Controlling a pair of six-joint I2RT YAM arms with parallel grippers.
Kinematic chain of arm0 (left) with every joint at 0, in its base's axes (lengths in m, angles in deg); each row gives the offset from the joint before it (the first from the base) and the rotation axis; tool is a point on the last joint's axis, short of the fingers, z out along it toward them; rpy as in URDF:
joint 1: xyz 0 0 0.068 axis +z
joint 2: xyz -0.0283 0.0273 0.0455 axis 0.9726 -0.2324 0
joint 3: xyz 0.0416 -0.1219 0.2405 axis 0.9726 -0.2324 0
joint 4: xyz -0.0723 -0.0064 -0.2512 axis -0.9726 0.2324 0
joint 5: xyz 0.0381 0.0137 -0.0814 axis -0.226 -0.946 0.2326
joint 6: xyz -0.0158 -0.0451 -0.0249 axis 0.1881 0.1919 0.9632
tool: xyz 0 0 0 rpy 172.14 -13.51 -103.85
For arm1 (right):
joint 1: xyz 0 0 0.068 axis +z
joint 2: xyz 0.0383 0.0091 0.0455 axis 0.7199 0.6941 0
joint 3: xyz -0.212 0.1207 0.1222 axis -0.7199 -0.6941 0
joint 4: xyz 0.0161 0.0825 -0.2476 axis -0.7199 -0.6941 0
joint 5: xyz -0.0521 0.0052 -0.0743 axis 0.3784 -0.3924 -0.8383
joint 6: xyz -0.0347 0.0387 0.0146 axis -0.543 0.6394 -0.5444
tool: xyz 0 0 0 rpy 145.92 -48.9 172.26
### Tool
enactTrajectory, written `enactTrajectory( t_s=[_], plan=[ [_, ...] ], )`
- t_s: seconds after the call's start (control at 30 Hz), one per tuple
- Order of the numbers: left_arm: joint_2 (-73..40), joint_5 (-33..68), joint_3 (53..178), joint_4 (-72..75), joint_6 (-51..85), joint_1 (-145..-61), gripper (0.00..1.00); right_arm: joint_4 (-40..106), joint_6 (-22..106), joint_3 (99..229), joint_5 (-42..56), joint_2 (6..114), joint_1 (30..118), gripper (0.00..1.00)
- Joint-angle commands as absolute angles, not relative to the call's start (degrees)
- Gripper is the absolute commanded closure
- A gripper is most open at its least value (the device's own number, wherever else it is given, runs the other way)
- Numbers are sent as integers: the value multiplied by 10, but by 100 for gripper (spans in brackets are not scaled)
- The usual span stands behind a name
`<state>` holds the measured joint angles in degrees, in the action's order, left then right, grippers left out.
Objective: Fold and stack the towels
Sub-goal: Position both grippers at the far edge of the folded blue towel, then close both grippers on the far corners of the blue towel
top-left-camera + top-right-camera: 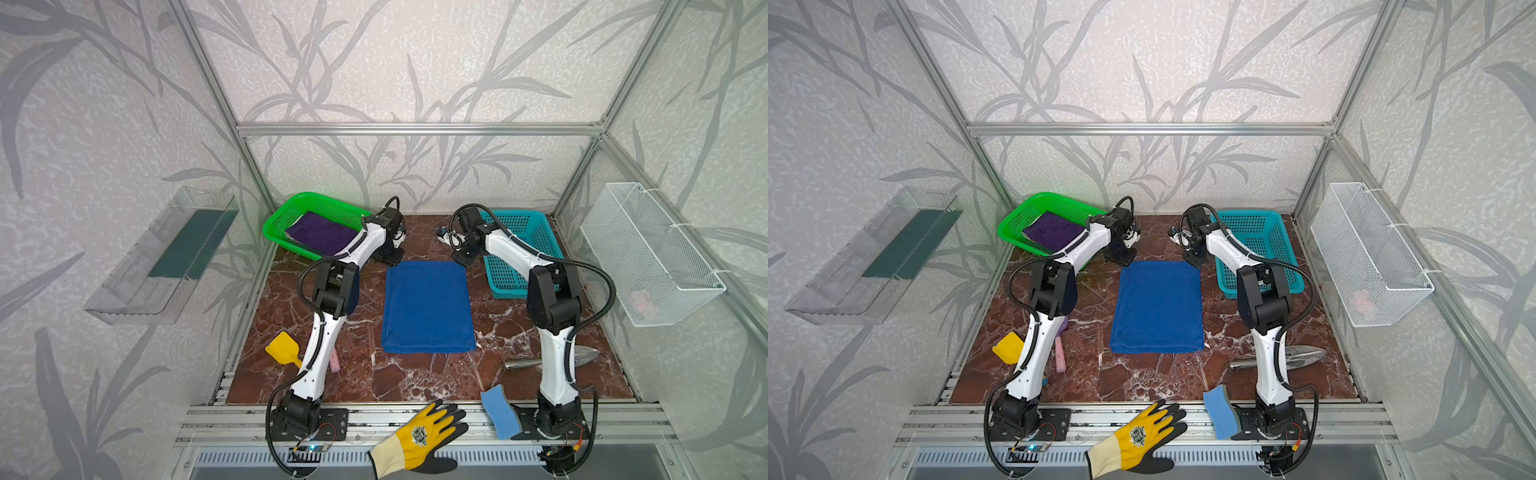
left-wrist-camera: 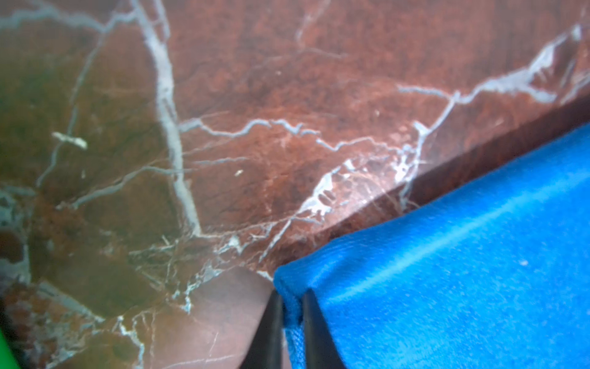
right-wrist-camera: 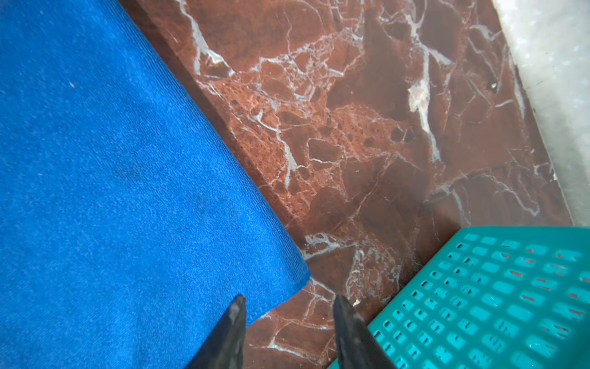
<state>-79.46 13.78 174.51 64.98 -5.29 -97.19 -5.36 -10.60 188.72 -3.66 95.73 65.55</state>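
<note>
Yellow glove (image 1: 419, 436) lies at the frame's bottom edge. Centre frame, blue towel (image 1: 428, 307) lies flat; left gripper (image 2: 292, 297) clamps its upper-left corner, right gripper (image 3: 289, 303) hangs unclenched by the upper-right one, seemingly for a fold.

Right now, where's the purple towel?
In both top views the purple towel lies inside the green basket, at the far left corner of the table.

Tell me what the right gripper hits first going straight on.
Probably the blue towel at its corner, or the table beside it; the right gripper, open, straddles that edge. Depth unclear.
</note>
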Motion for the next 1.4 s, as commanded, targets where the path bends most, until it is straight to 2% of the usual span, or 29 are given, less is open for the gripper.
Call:
enactTrajectory(
  t_s=[0.0, 0.43, 0.63, 1.0, 1.37],
  plan=[
    [-822, 120, 1747, 693, -59, -973, 99, -55, -118, 1915, -38, 958, 658, 54],
    [-713, 13, 1618, 637, -79, -973, 100, -129, -199, 2025, -34, 1036, 663, 54],
    [-700, -18, 1587, 636, -75, -972, 100, -181, -251, 2099, -43, 1094, 677, 55],
    [-692, -12, 1579, 619, -61, -972, 100, -245, -283, 2229, 1, 1181, 681, 56],
    [-681, -15, 1574, 613, -59, -971, 100, -269, -299, 2254, -5, 1212, 681, 57]
  ],
)
